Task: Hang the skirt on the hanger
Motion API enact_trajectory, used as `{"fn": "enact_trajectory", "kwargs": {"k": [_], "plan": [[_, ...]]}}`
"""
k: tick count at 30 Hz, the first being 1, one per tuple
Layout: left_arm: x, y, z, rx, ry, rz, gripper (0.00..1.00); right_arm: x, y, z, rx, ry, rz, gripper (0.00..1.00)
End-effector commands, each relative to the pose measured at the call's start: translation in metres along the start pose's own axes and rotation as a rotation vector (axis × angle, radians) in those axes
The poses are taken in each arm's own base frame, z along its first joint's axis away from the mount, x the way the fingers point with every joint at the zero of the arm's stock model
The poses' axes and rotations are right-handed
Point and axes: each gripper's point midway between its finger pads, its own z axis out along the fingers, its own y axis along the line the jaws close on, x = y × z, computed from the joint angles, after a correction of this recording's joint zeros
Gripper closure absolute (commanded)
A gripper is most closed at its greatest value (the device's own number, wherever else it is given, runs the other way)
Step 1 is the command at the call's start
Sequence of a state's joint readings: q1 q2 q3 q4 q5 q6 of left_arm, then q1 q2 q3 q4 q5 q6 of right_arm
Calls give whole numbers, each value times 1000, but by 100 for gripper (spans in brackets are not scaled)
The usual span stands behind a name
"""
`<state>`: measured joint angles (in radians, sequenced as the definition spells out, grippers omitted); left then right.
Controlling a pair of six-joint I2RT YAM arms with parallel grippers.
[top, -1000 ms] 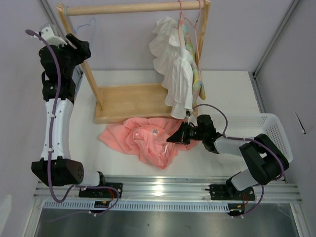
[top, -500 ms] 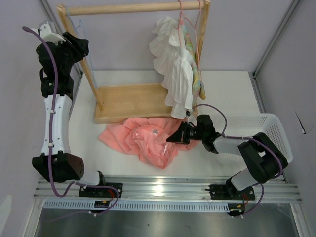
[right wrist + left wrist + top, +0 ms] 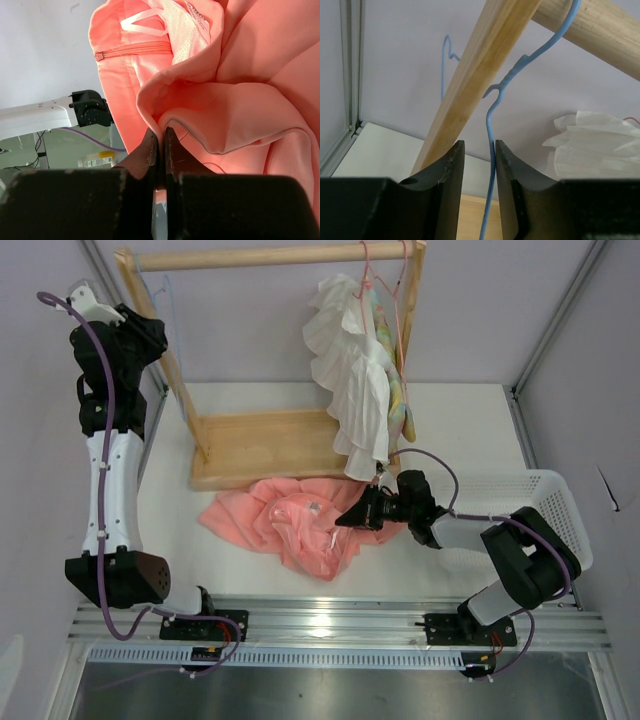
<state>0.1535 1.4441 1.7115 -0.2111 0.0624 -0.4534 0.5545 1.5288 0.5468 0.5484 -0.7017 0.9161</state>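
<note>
The salmon-pink skirt (image 3: 270, 520) lies crumpled on the table in front of the wooden rack. My right gripper (image 3: 350, 520) sits low at its right edge. In the right wrist view that gripper (image 3: 161, 131) is shut on a fold of the skirt (image 3: 240, 75), whose white label (image 3: 197, 17) shows above. The light-blue wire hanger (image 3: 492, 100) hangs from the rail (image 3: 600, 35) beside the slanted post (image 3: 470, 90). My left gripper (image 3: 150, 335) is raised at the rack's left end. Its jaws (image 3: 480, 145) straddle the hanger's side: the wire touches the right finger, with a gap on the left.
A wooden rack has a top rail (image 3: 260, 257) and a flat base (image 3: 265, 445). A white ruffled garment (image 3: 350, 390) and a pastel one hang at its right end on pink-red hangers (image 3: 385, 280). A white basket (image 3: 540, 505) stands at the right.
My left gripper's jaws have narrowed around the blue hanger wire, and that arm has shifted slightly left. The right gripper and the skirt have not moved.
</note>
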Motion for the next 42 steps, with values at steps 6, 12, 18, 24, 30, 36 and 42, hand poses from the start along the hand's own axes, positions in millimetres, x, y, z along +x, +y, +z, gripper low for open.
{"fn": "enact_trajectory", "kwargs": {"k": [6, 12, 18, 24, 30, 36, 42], "plan": [[-17, -5, -7, -14, -46, 47, 62, -10, 18, 6, -51, -8, -39, 100], [-7, 0, 7, -19, -39, 54, 62, -9, 18, 6, -49, -3, -35, 100], [-2, -17, 14, 46, -34, 57, 81, -10, 19, 7, -50, -5, -37, 100], [-18, -38, 6, 119, -77, 86, 100, -10, 22, 6, -46, -6, -48, 100], [-45, -68, -16, 247, -140, 169, 100, -11, 22, 7, -49, -4, -51, 100], [-42, -90, -27, 376, -138, 216, 100, -12, 23, 8, -51, -2, -55, 100], [-35, -101, -32, 460, -103, 258, 100, -14, 27, 6, -51, 0, -65, 100]]}}
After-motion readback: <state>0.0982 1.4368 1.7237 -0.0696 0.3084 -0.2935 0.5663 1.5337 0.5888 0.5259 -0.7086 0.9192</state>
